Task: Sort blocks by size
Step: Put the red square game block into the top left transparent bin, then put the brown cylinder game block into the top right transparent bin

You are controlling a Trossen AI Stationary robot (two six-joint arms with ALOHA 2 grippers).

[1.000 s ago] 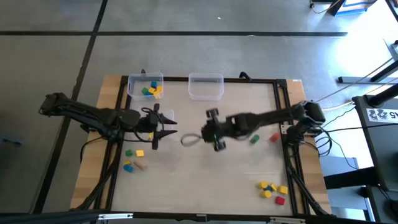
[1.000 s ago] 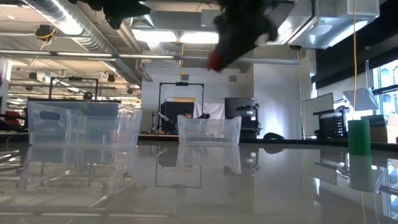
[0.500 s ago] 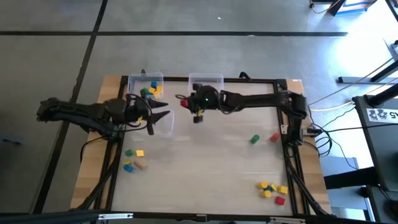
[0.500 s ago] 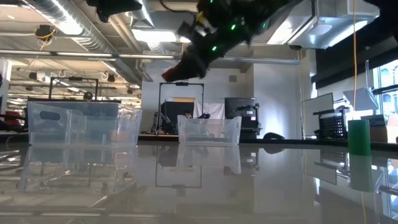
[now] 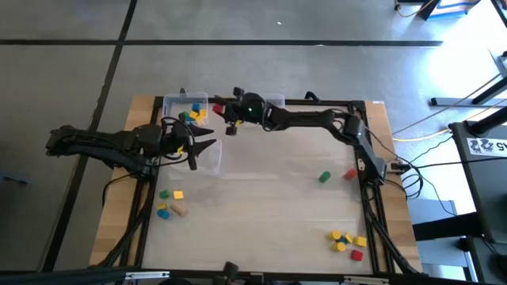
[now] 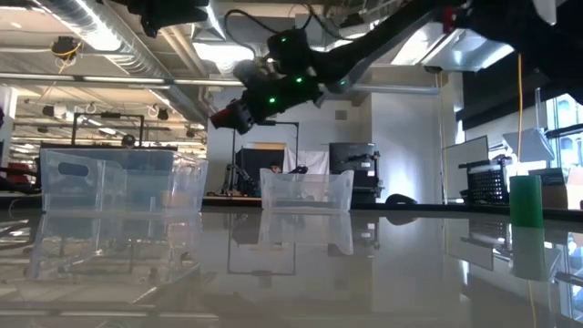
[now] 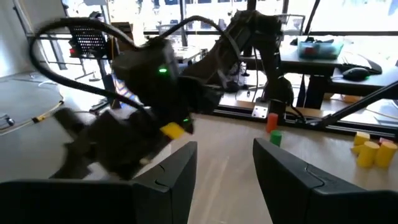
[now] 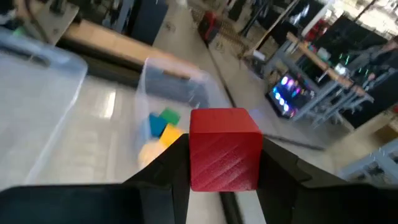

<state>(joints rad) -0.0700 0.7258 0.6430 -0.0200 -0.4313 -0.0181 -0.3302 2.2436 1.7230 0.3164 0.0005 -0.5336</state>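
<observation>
Jaws: we recorded the left gripper (image 5: 207, 148) parted and empty, hovering near the left bin (image 5: 185, 108); the right gripper (image 5: 225, 124) clamped on a red block (image 8: 224, 156), beside that bin's rim. Risk, in our judgement: a release here might strike the rim and bounce onto the worktop (image 5: 261, 214). Loose blocks (image 5: 169, 203) lay left; others (image 5: 347, 241) far right.

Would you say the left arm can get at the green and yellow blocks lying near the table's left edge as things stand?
Probably yes: the left gripper is open and empty, and the green block and yellow block lie uncovered close by.
</observation>
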